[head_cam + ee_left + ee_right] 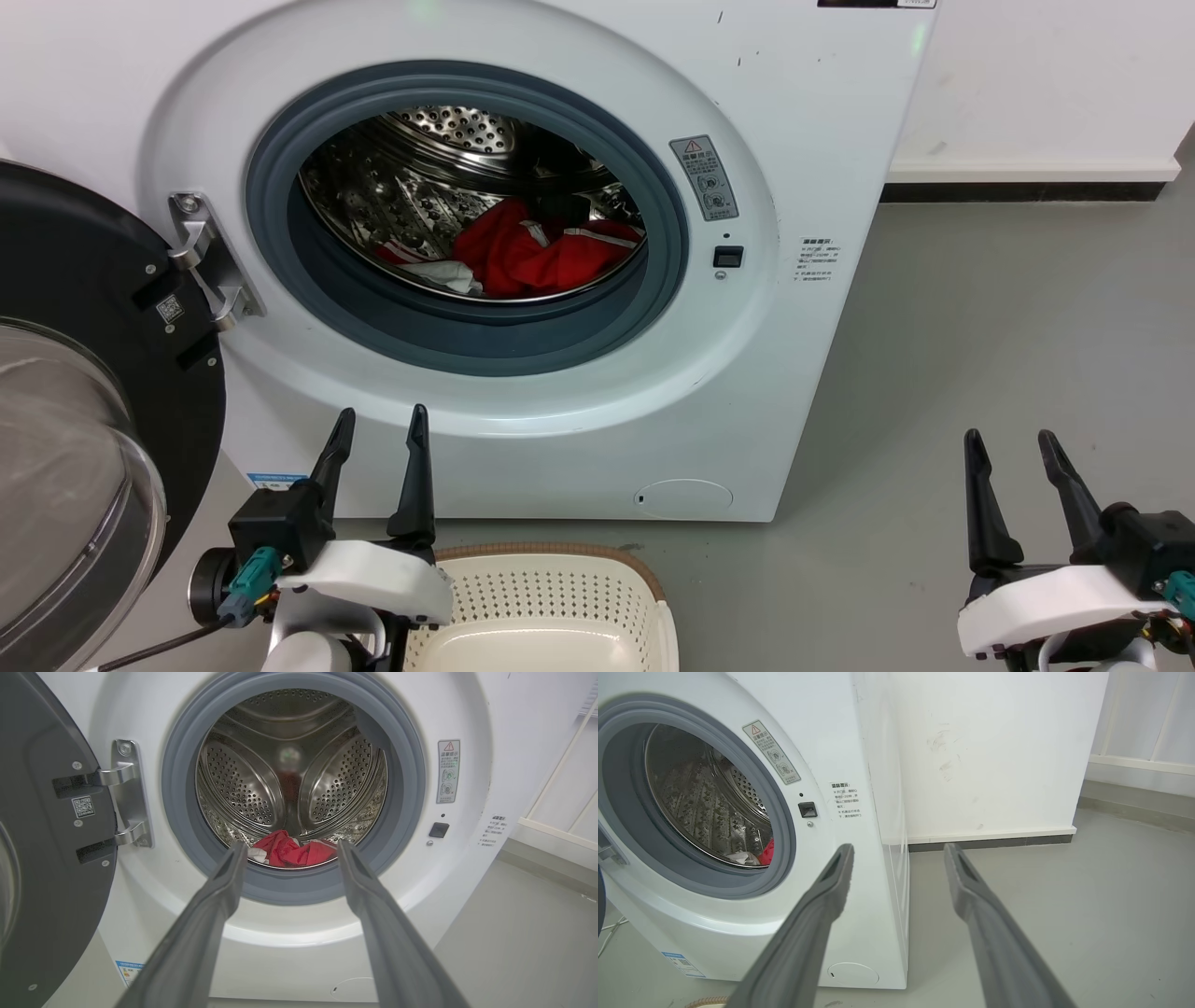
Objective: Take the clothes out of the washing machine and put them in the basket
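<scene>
Grey floor (pixel 980 327) meets washing machine (pixel 822 140), whose rim (pixel 485 341) half-hides clothes (pixel 541 257).

Grey floor (pixel 980 327) carries washing machine (pixel 822 140) w/ basket (pixel 551 597) just in front.

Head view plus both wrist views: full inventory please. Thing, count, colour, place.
washing machine: one, white, straight ahead on the floor
door: one, black frame with glass, swung open to the left
drum: one, shiny steel, behind the grey rubber ring
clothes: one heap, red with white trim, at the bottom of the drum; number of garments unclear
basket: one, cream with a brown rim, on the floor in front of the machine, nothing visible inside
floor: grey, to the right
wall: white, behind on the right
left claw: one, dark, open, empty, below the porthole
right claw: one, dark, open, empty, over the floor at the right
</scene>
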You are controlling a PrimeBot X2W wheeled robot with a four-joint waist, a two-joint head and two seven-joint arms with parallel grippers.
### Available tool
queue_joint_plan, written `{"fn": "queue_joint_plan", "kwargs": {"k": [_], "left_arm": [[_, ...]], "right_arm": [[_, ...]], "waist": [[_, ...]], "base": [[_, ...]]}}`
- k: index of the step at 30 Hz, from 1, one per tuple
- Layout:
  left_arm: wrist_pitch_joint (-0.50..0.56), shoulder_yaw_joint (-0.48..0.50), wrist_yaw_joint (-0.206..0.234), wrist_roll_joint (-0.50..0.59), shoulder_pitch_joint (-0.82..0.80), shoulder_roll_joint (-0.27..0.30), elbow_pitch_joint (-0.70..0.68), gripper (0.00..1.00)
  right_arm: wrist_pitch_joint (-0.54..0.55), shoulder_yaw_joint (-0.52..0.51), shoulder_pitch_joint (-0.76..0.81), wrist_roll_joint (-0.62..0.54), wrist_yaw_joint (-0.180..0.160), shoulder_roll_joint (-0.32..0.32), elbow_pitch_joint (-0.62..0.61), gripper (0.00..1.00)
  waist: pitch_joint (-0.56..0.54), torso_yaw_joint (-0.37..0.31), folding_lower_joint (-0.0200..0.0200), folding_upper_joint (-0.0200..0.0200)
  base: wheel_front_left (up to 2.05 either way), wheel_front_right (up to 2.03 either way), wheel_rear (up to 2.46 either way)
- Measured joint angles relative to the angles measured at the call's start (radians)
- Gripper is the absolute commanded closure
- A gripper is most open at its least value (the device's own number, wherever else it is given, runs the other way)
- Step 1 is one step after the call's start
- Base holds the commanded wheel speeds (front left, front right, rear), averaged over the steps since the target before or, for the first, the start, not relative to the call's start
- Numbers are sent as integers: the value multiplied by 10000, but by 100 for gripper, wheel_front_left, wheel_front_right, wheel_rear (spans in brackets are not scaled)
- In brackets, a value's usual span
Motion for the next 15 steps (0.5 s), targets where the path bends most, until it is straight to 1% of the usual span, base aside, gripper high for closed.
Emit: {"fn": "queue_joint_plan", "kwargs": {"k": [15], "left_arm": [[-286, -96, 232, 1164, -7, 71, 176, 0]], "right_arm": [[-134, 31, 98, -1168, 0, 0, -17, 0]], "waist": [[49, 29, 0, 0]], "base": [[0, 0, 0]]}}
